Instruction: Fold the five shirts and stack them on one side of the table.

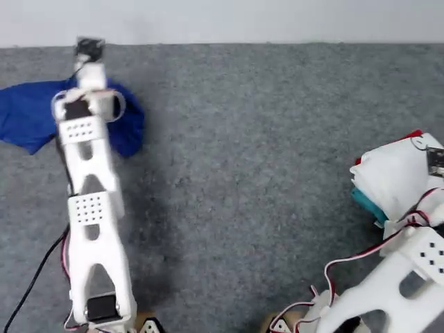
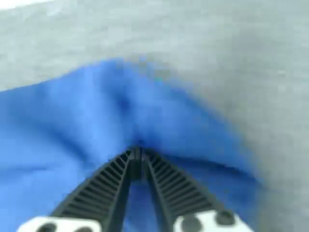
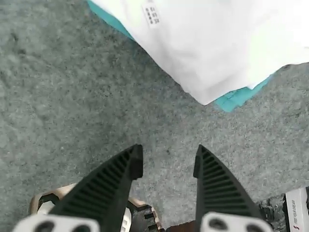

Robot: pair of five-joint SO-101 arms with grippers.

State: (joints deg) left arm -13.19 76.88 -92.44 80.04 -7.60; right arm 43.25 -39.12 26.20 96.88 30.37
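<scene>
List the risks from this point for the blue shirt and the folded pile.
1. The left gripper is shut on nothing, moving just over the crumpled blue fabric shirt; the cloth could slip out or drag bunched.
2. The open right gripper hangs close to the folded white cloth shirt lying on the folded teal shirt; a careless move might knock them askew.
</scene>
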